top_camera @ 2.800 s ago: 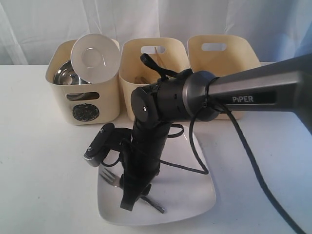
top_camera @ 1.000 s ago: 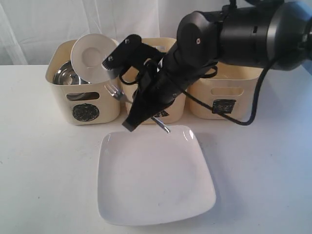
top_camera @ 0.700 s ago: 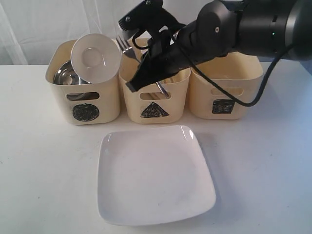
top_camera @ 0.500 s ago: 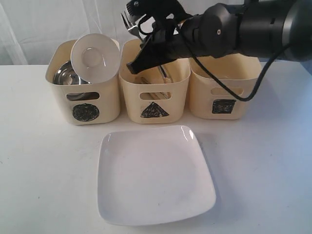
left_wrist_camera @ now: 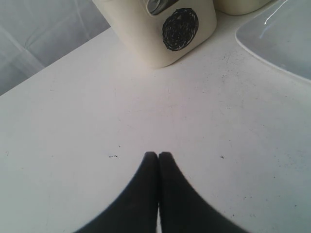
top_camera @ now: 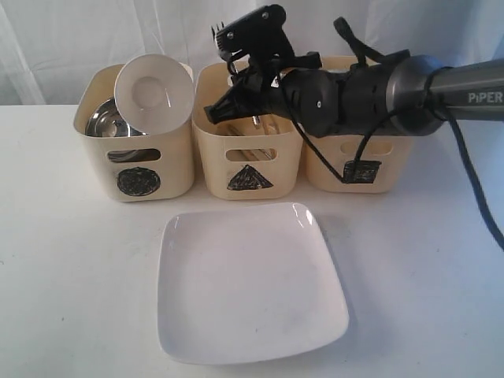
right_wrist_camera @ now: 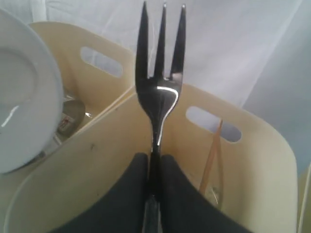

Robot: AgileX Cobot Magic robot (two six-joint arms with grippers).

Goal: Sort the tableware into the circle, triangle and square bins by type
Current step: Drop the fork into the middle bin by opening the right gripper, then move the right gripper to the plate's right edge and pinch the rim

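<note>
Your right hand (right_wrist_camera: 154,157) is clamped on the metal fork (right_wrist_camera: 159,92). Its fingers press on either side of the fork's neck, and the three tines stand clear beyond the fingertips. In the exterior view the arm comes in from 3 o'clock, passes in front of the square bin (top_camera: 394,161), and holds that hand above the open top of the triangle bin (top_camera: 211,161). The fork's handle end hangs down into that opening. You cannot tell from these views whether it touches anything inside. Wooden chopsticks (right_wrist_camera: 212,160) already lie in the triangle bin, leaning against its far wall.

The three bins stand in a row on the surface (top_camera: 71,260), with their marks facing 6 o'clock. Taking the white square plate (top_camera: 248,283) as the centre, the circle bin (top_camera: 169,169) sits at 10 o'clock, the triangle bin at 12 and the square bin at 2. The plate lies flat and bare, just clear of the bins.

In the circle bin, the small white bowl (top_camera: 153,90) stands on edge at the rim nearest the triangle bin, its foot ring facing outward. The steel bowl (top_camera: 106,120) sits lower down at its 9 o'clock side.

Your left hand (left_wrist_camera: 158,154) is closed with nothing between its fingertips. It hangs over bare surface near the circle bin's marked front and one corner of the plate.
</note>
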